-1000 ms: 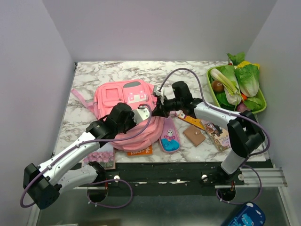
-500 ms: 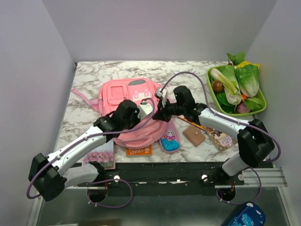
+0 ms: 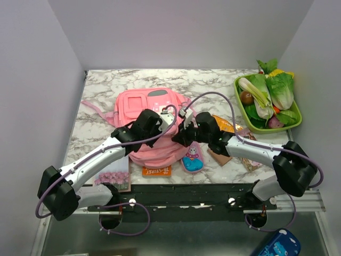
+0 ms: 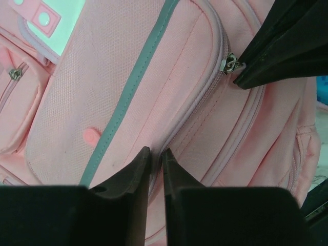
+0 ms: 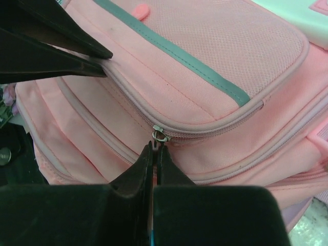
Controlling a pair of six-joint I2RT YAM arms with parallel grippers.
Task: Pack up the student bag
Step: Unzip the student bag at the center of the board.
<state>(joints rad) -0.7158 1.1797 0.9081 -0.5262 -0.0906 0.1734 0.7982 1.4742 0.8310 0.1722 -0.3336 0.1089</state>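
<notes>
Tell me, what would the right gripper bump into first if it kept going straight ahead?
The zipper pull of the student bag: it sits right at the right gripper's closed tips, seemingly pinched between them.

The table (image 3: 213,80) is lit brightly and evenly from above, and only soft, short shadows are cast beneath the arms (image 3: 101,160). The overhead view is rendered sharp, though the space under the table's near edge is left dim. In the wrist views the weave of the bag (image 4: 169,82) is shown crisply, while the black fingers (image 4: 134,189) are underexposed and slightly blurred.
</notes>
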